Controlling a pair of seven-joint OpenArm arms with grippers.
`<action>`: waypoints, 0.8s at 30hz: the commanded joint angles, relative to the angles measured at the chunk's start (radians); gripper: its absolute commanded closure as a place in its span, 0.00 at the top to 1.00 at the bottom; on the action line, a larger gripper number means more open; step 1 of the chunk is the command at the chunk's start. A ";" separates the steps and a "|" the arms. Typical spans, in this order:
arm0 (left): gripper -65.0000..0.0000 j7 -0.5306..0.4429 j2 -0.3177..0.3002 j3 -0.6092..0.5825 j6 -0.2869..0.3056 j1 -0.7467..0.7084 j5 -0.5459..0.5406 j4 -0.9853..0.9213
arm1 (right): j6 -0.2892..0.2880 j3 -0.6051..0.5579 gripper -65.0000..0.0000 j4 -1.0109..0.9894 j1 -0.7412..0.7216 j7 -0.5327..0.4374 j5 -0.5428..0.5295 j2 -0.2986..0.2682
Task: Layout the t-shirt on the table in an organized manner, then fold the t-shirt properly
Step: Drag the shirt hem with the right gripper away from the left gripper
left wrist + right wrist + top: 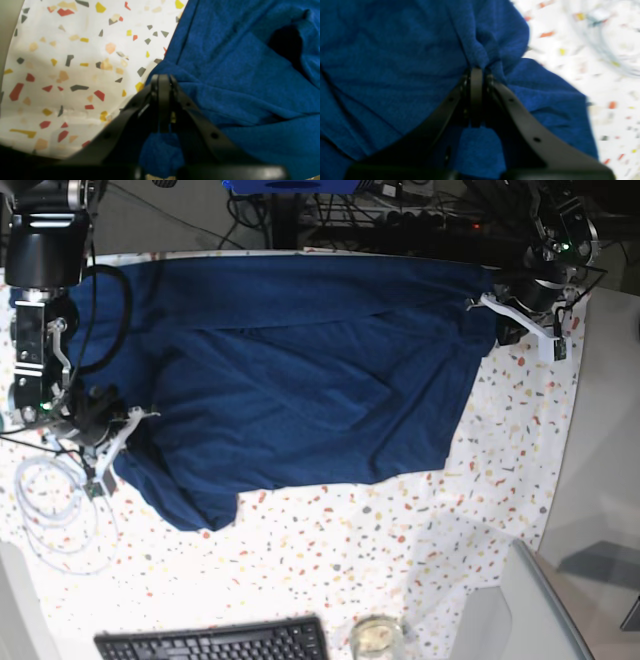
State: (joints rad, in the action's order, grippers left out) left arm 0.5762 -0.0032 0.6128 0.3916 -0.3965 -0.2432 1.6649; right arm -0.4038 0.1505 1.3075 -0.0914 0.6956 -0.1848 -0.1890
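T-shirt [300,375], navy blue, lies spread and creased across the far half of the speckled white counter [420,550]. Left gripper [161,81], at the scene's far right, is clamped on a fabric edge. Right gripper [477,72], at the left, is pinched shut on bunched cloth. Nearer sit a black keyboard [215,642] and coiled white cable [55,505].

No text, label or number can be read anywhere.

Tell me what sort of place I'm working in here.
Probably a lab or office workbench: a table under a terrazzo-print cloth, a black keyboard at its near edge, and loose cables beside the navy t-shirt.
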 commanded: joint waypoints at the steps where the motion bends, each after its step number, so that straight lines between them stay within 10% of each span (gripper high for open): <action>1: 0.00 -0.018 -0.007 0.005 -0.001 0.000 -0.014 0.014 | -0.001 0.004 0.01 -0.004 -0.015 -0.014 -0.006 0.000; 10: 0.00 -0.018 -0.007 0.003 -0.001 -0.005 -0.014 0.013 | 0.001 0.007 0.54 0.131 -0.023 0.124 -0.006 0.016; 17: 0.00 -0.020 -0.007 0.005 0.000 -0.022 -0.014 0.024 | 0.007 0.002 0.58 -0.200 -0.321 0.078 -0.005 0.016; 24: 0.00 -0.020 -0.005 0.058 0.000 -0.026 -0.014 0.019 | 0.007 0.001 0.58 -0.826 -0.583 -0.238 -0.002 0.012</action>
State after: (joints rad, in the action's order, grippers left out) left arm 0.5709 -0.0010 0.6643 0.3923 -0.4145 -0.2523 1.6680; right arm -0.3935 0.1505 0.4580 -0.6418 0.4667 -0.1814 -0.1677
